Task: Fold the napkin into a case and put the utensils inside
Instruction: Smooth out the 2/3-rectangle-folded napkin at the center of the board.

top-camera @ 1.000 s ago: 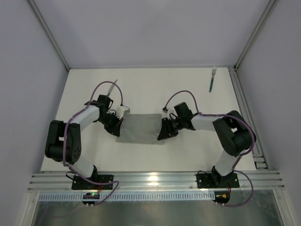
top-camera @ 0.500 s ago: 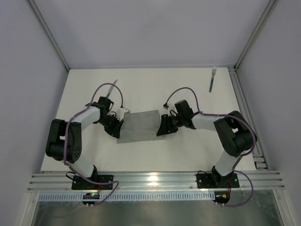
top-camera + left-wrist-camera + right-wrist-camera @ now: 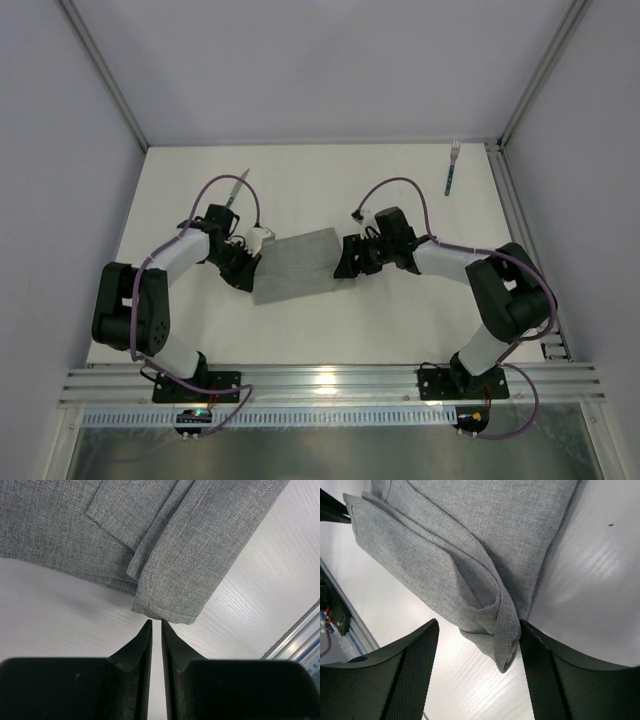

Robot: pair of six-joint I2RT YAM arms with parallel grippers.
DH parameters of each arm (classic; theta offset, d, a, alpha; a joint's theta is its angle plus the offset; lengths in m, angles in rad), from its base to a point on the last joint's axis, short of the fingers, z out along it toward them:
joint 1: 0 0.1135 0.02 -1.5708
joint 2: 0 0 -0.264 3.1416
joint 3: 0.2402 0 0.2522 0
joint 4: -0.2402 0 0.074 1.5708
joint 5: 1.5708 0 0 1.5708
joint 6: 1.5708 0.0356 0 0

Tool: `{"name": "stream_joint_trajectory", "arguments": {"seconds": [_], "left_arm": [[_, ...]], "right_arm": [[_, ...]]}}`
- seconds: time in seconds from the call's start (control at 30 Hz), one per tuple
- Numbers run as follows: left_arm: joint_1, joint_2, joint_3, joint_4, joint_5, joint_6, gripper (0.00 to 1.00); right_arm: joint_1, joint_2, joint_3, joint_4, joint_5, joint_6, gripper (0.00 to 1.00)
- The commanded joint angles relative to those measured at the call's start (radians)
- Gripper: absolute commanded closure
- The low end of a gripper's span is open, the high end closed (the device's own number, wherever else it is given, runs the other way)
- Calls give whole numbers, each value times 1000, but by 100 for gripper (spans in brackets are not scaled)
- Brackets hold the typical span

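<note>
Opened wide, the right gripper [image 3: 477,625] is set astride the bunched end of the napkin [image 3: 297,264] without pinching it. The left gripper [image 3: 156,623] is parted by only a slit, nothing is held in it, and the cloth's hemmed corner lies just beyond its tips.

The napkin is laid mid-bench between the two grippers, folded into several loose layers, with a raised loop at its right end. The fold is probably best finished by pressing that loop flat and squaring the edges. Each gripper should be lifted clear, not dragged, so the layers are not pulled askew.

Its long axis runs left to right, skewed so the right end sits farther from the arm bases. The fork [image 3: 451,168] and table knife [image 3: 238,185] are left on the bench [image 3: 400,190], well apart from it.
</note>
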Motion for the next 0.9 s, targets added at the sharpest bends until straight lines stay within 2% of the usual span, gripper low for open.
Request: {"name": "stream_joint_trajectory", "arguments": {"seconds": [0.0,0.23,0.37,0.63,0.67,0.77,0.8,0.83,0.87], "left_arm": [[3,-2,-9,7,0,-1,87],[3,-2,-7,13,9,-10,87],[3,-2,-7,10,6,-18,87],[3,-8,-1,10,-2,-25,87],[3,-8,-1,12,-3,-27,87],[3,0,2,13,-6,-32,87],[3,2,2,13,-6,-35,89],[3,2,2,13,-11,-36,91],[3,0,4,12,-16,-39,94]], "right_arm": [[-2,-79,28,-2,98,-44,31],[35,-35,102,-78,158,-125,31],[38,-3,120,-94,158,-144,37],[42,28,128,-131,141,-188,39],[41,33,128,-130,137,-190,41],[44,43,137,-136,115,-187,63],[44,47,137,-131,114,-185,70],[44,45,136,-127,111,-181,86],[44,42,134,-121,106,-176,93]]}}
